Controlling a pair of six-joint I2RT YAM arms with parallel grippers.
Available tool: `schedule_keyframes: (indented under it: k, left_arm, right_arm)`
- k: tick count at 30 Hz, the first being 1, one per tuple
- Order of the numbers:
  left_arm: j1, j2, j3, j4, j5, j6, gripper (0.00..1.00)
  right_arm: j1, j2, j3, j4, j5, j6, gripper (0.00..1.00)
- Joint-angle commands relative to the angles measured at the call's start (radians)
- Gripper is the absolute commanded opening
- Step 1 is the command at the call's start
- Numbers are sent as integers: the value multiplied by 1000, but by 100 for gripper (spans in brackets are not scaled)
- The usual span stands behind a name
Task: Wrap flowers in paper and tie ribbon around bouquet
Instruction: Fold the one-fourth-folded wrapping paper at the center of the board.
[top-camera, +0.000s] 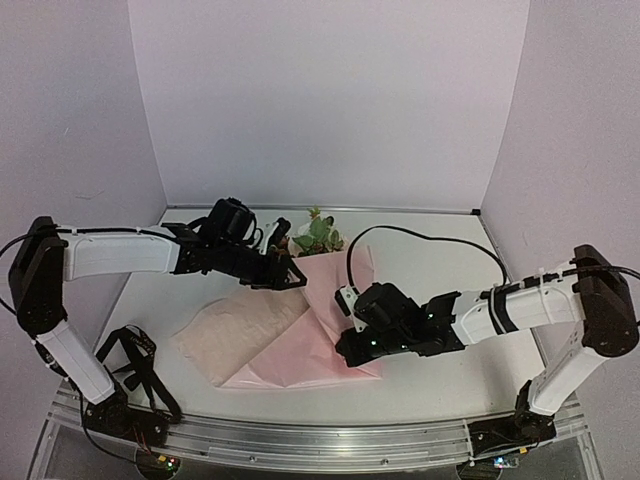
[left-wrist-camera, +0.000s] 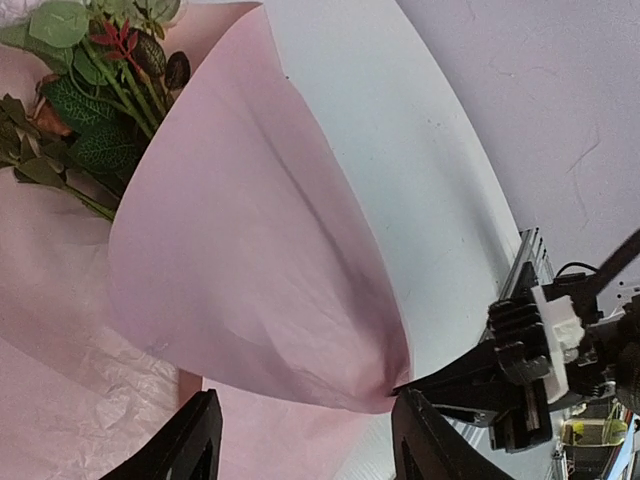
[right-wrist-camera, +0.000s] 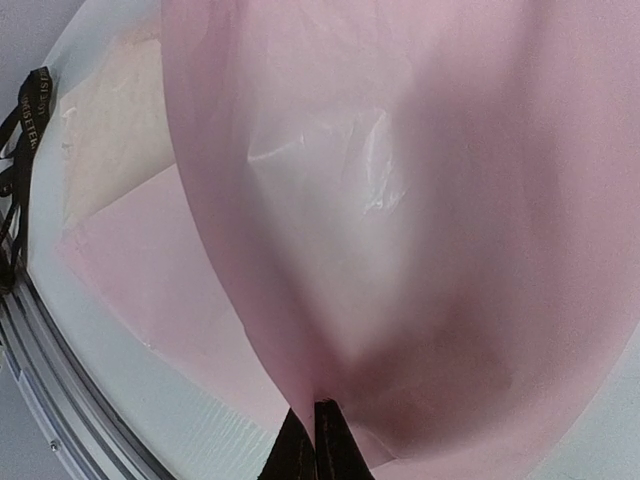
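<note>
Top view: the left gripper (top-camera: 292, 275) sits just short of the flowers (top-camera: 318, 235), above the paper (top-camera: 290, 345). Left wrist view: its fingers (left-wrist-camera: 195, 445) stand spread, a raised paper fold ahead of them, the flowers beyond to the left. Right wrist view: the right gripper (right-wrist-camera: 315, 425) is pressed together, pinching the fold's edge; the ribbon (right-wrist-camera: 30, 110) lies far left

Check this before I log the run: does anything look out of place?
The ribbon lies in loose loops at the table's near left corner, left of the paper, not on it. Nothing looks torn or spilled.
</note>
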Motion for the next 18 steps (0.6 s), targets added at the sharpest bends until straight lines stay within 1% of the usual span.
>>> schedule_keyframes:
  k: [1, 7, 9, 11, 13, 15, 16, 18]
  left_arm:
    - [-2, 71, 86, -65, -31, 17, 60]
    - [-2, 117, 115, -64, -68, 15, 61]
    - [-1, 134, 124, -58, -70, 18, 59]
    - [-1, 154, 135, -51, -54, 26, 56]
    - [-1, 168, 142, -46, -36, 41, 48]
    - [0, 182, 152, -49, -21, 56, 36]
    - [0, 188, 155, -53, -22, 61, 28]
    - [2, 194, 158, -57, -21, 67, 10]
  right_arm:
    - [4, 11, 43, 30, 5, 5, 0]
    - [4, 19, 46, 30, 1, 7, 0]
    - [4, 18, 44, 29, 1, 4, 0]
    - [4, 18, 40, 30, -7, -1, 0]
    - [4, 16, 38, 30, -17, -3, 0]
    - [3, 16, 35, 30, -28, -2, 2]
    - [2, 14, 31, 30, -31, -2, 4]
    - [1, 6, 24, 30, -43, -4, 12]
